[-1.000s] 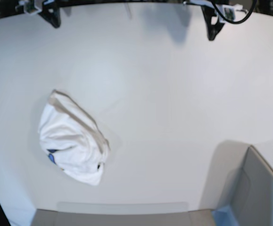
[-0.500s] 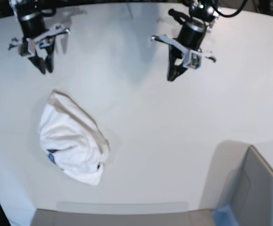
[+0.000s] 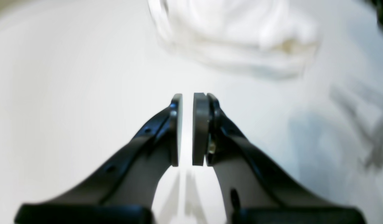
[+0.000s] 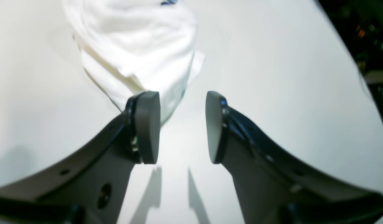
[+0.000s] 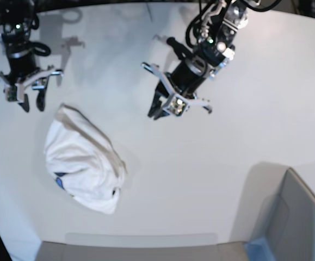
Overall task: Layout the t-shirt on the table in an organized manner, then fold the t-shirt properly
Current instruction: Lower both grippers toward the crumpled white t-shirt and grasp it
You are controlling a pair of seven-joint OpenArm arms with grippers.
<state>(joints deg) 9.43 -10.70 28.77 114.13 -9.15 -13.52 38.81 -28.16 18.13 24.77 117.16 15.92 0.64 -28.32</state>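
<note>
The crumpled shirt (image 5: 84, 163) lies just below the right gripper (image 5: 31, 103), jaws apart, empty; left gripper (image 5: 156, 113), barely parted, empty, hangs farther off.

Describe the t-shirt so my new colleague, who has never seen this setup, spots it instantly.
On the big white table, look toward the right arm's side. There lies the t-shirt, a crumpled white heap. Only a scrap of blue print peeks out at its edge, unlike the rigid grey bin at the opposite corner.
</note>
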